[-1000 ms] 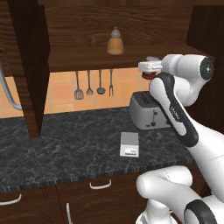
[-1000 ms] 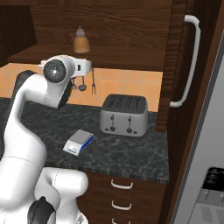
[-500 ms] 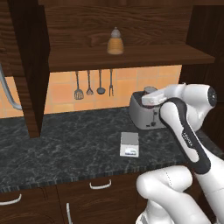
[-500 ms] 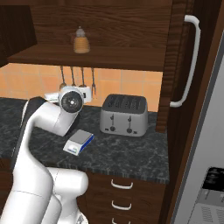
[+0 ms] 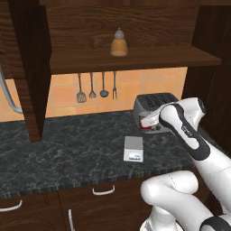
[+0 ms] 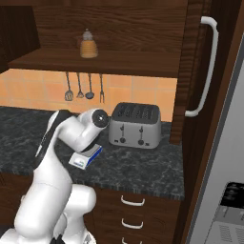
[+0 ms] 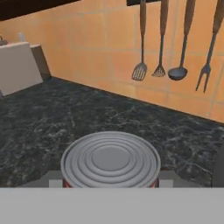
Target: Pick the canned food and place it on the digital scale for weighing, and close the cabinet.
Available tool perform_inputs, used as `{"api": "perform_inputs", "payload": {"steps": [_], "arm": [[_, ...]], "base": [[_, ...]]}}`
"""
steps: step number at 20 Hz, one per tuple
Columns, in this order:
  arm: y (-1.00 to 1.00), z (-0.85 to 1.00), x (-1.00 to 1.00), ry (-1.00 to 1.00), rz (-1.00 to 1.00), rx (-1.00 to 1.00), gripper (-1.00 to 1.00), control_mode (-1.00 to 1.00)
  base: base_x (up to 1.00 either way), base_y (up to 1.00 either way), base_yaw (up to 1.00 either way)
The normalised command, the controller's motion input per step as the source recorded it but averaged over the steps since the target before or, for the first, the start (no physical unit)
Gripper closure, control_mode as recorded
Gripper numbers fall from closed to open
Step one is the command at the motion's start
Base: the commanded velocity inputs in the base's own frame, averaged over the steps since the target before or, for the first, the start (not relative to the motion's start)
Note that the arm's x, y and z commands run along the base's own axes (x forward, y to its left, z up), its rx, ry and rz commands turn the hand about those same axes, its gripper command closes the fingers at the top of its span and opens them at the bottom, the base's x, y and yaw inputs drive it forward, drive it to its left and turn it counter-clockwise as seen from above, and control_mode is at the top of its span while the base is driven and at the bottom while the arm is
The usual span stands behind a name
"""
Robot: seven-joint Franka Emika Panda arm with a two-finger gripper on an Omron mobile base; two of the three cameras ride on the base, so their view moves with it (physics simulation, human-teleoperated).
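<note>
My gripper (image 5: 147, 122) is shut on the canned food (image 5: 149, 125), a small tin with a red label, held upright in front of the toaster. The tin's ribbed silver top (image 7: 110, 159) sits between my fingertips (image 7: 50, 179) in the hand view. The digital scale (image 5: 134, 149) lies flat on the dark counter, just below and left of the can; it also shows behind my arm (image 6: 86, 157). The cabinet (image 5: 126, 58) stands open, its right door (image 6: 196, 71) with a long silver handle (image 6: 206, 66) swung out.
A silver toaster (image 6: 135, 125) stands right behind the can. A tan bottle (image 5: 118, 43) sits on the cabinet shelf. Utensils (image 7: 175, 43) hang on the orange tile wall. A beige block (image 7: 17, 65) stands far along the counter. The left cabinet door (image 5: 27, 67) hangs open.
My arm has come down from shelf height to just above the counter with the can in the gripper, ending in front of the toaster near the scale.
</note>
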Motion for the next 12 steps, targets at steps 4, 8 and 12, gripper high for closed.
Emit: {"api": "perform_inputs", "payload": {"steps": [4,8,12], "arm": [[0.0,-0.79,0.41,0.02,0.28,0.0,1.0,-1.0],[0.0,-0.32,0.0,0.0,0.16,0.0,1.0,-1.0],[0.1,-0.27,-0.14,0.0,0.01,0.0,1.0,-1.0]], "base": [[0.0,0.0,0.0],[0.0,0.0,0.0],[0.0,0.0,0.0]]}}
